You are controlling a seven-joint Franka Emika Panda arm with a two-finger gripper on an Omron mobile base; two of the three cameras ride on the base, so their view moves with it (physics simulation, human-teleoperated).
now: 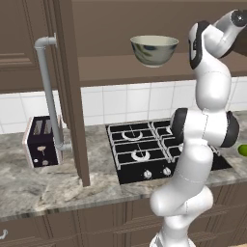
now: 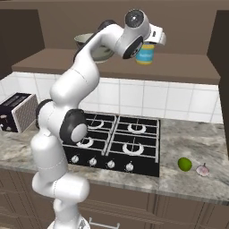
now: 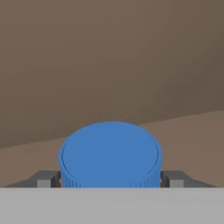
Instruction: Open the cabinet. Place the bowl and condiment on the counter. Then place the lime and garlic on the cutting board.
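Condiment (image 3: 110,154): on the cabinet (image 1: 111,67) shelf; our gripper (image 3: 110,178) brackets its lid, seemingly not yet clamped, for lifting out.

We observe the grey-beige marbled stone counter (image 2: 192,183) carrying a black gas hob (image 2: 120,143), a dark toaster (image 1: 42,142), a small green lime (image 2: 184,164) and a pale garlic bulb (image 2: 203,170) just beside it.
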